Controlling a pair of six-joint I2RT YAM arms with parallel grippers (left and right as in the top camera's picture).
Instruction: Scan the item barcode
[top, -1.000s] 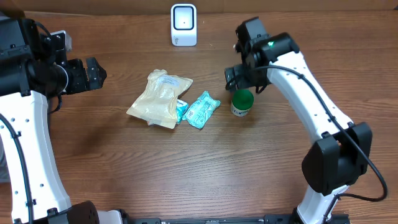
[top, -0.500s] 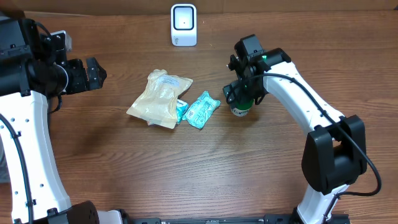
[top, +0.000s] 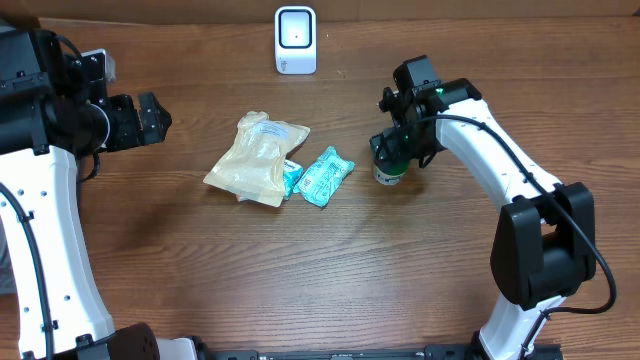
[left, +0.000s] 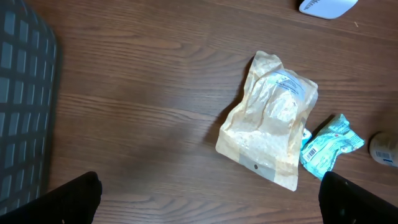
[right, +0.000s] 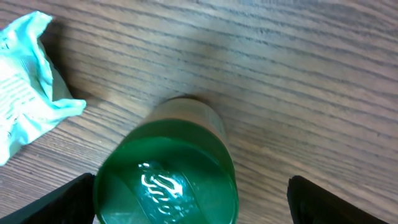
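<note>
Right arm: right gripper (top: 392, 152) hangs directly over the green-lidded jar (top: 388, 171), pointing down at it. In the right wrist view the jaws stand wide, one finger (right: 68, 200) low on the left and the other low on the right, with the jar's green lid (right: 166, 182) between them. The right-hand finger is clearly off the lid. The left-hand finger is just beside its rim, and contact there cannot be judged. Nothing is gripped.

Jar: upright on the wooden table (top: 300, 270), right of centre, just beside the teal packet (top: 325, 176) but apart from it. A corner of the packet shows at the upper left of the right wrist view.

Scanner (top: 296, 40): white, standing at the far edge of the table, well apart from the jar and to its left.

Tan pouch (top: 258, 158): lies flat near the table's middle, its right edge touching or overlapping the teal packet.

Left arm: left gripper (top: 150, 118) is held off to the left side, well apart from all items, jaws fully spread and empty. Its wrist view takes in the pouch, the packet with a barcode patch facing up, and the jar at the right edge
</note>
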